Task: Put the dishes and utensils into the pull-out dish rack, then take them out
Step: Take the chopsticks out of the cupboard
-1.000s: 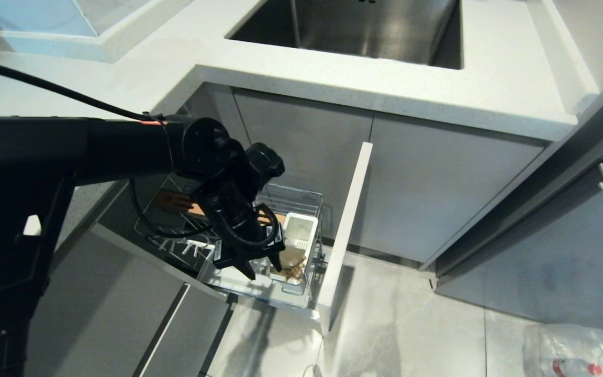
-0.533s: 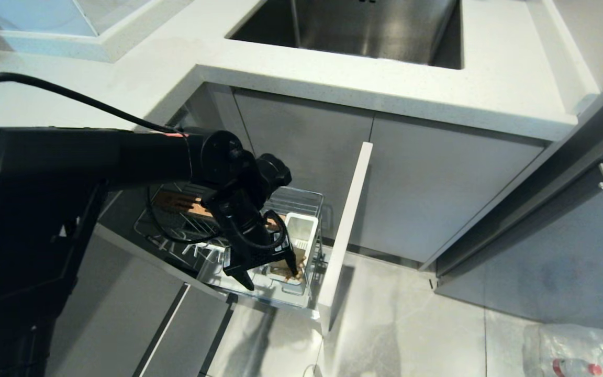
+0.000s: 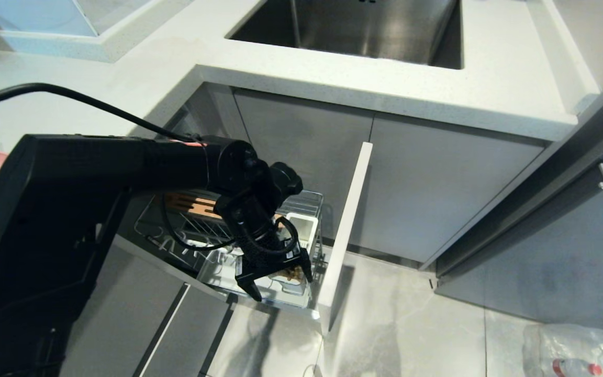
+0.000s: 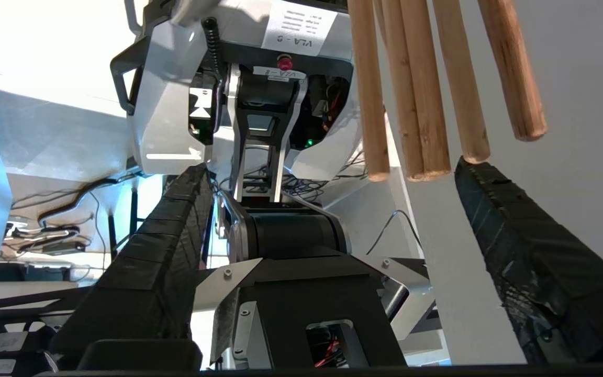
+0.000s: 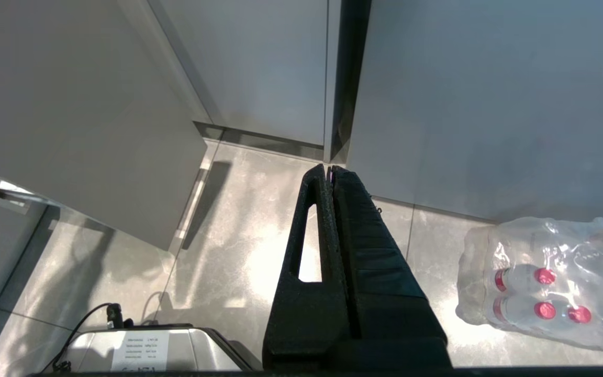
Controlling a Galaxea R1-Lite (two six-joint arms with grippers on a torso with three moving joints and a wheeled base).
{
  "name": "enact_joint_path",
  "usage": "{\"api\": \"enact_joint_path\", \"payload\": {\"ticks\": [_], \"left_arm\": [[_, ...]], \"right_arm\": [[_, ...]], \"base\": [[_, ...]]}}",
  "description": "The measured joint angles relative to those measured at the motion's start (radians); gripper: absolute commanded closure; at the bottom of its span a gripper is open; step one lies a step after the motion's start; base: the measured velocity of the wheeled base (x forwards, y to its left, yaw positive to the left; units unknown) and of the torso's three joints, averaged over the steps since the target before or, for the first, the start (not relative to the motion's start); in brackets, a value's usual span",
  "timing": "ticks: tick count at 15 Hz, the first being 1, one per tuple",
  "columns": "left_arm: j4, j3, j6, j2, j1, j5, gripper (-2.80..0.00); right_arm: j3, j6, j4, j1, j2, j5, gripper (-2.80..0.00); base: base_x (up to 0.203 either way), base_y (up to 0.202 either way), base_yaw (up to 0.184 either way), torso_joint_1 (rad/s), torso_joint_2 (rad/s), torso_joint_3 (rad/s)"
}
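White label (image 4: 297, 24) on robot body reading "VLA" upside down, smaller print unreadable

Light wooden chopsticks (image 4: 422, 89) are standing bunched in the white utensil cup (image 3: 301, 226) of the pulled-out chrome dish rack (image 3: 186, 230)

Left arm (image 3: 123, 167) hides most of pull-out dish rack (image 3: 301, 201); chopsticks (image 4: 416, 89) tops cut off.
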State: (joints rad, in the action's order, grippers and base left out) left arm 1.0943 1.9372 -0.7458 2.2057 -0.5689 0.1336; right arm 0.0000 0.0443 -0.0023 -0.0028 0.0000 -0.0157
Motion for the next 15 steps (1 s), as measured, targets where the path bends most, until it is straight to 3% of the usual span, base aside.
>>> {"api": "enact_joint_path", "payload": {"ticks": [4, 10, 15], "left_arm": [[-0.001, 0.0, 0.0, 0.004, 0.0, 0.006, -2.8], [-0.031, 0.004, -0.055, 0.029, 0.004, -0.001, -2.8], [-0.036, 0.006, -0.084, 0.05, 0.015, -0.06, -2.8]], "right_arm": [[0.0, 0.0, 0.0, 0.0, 0.0, 0.0, 0.0], [0.0, 0.0, 0.0, 0.0, 0.0, 0.0, 0.0], [0.0, 0.0, 0.0, 0.0, 0.0, 0.0, 0.0]], "base": [[0.0, 0.0, 0.0, 0.0, 0.0, 0.0], [0.0, 0.0, 0.0, 0.0, 0.0, 0.0], [0.0, 0.0, 0.0, 0.0, 0.0, 0.0]]}}
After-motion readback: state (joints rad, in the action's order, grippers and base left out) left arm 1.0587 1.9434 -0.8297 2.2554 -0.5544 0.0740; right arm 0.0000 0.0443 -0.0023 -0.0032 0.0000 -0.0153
